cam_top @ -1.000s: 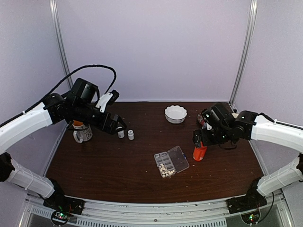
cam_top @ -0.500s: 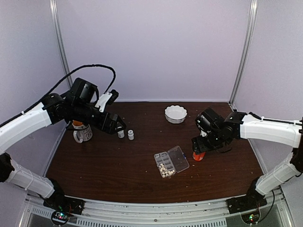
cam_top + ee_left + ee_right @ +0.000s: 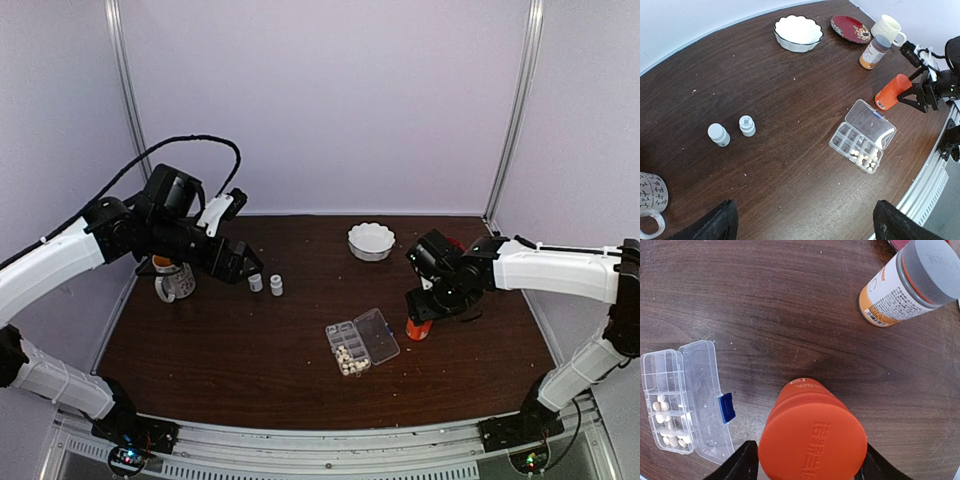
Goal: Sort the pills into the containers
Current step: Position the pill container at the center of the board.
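Observation:
The clear organizer box (image 3: 362, 341) lies open mid-table, lid flat to its right; it also shows in the left wrist view (image 3: 862, 135) and the right wrist view (image 3: 685, 400). Cream-white pills (image 3: 349, 356) (image 3: 865, 157) (image 3: 667, 425) fill the cells at one end; the other cells look empty. My right gripper (image 3: 428, 308) (image 3: 807, 462) is closing on the cap of an orange bottle (image 3: 419, 327) (image 3: 812, 435) (image 3: 891, 92), tilted, just right of the box. My left gripper (image 3: 245, 268) (image 3: 807, 230) is open and empty, high over the left of the table.
Two tiny white bottles (image 3: 256, 283) (image 3: 276, 286) stand left of centre. A white bowl (image 3: 371, 241) sits at the back. A patterned mug (image 3: 172, 282) is far left. A grey-capped amber bottle (image 3: 910, 282), red plate (image 3: 851, 28) and cream mug (image 3: 888, 30) are back right.
My right arm has come down and its gripper has begun to close on the orange bottle. The left arm has hardly moved. The box and pills are as before.

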Motion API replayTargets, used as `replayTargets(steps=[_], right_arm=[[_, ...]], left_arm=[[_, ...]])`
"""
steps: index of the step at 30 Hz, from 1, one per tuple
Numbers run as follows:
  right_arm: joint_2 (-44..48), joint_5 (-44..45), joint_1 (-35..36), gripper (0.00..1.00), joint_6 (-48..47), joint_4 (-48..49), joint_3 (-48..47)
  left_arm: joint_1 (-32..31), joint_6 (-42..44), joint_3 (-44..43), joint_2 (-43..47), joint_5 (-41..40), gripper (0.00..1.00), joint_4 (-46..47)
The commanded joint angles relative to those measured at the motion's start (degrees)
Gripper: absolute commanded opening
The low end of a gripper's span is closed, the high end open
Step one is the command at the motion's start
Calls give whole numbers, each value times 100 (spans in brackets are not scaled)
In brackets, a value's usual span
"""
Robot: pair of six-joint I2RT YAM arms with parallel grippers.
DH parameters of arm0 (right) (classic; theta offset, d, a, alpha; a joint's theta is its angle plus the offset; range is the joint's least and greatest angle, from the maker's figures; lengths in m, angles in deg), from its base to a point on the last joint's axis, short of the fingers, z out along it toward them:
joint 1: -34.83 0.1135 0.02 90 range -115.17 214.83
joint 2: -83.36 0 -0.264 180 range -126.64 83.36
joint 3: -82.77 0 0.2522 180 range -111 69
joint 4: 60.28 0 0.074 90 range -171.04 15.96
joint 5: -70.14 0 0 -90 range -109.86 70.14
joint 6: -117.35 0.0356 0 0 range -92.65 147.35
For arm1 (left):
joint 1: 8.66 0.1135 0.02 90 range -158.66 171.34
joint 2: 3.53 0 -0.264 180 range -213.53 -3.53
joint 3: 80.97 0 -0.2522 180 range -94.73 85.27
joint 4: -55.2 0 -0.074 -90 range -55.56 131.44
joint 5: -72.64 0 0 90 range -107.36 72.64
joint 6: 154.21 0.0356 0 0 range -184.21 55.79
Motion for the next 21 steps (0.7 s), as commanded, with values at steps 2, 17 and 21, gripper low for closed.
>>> replayTargets(steps=[2, 17, 21], right_arm=[[-87, 235, -98, 65, -77, 80, -223], [-529, 511, -238, 49, -546, 362, -1039], [-926, 578, -319, 49, -802, 395, -1716]], left_arm=[[-14, 137, -59, 57, -66, 98, 75], [-16, 283, -164, -113, -343, 98, 25], [-7, 237, -208, -177, -754, 98, 30]])
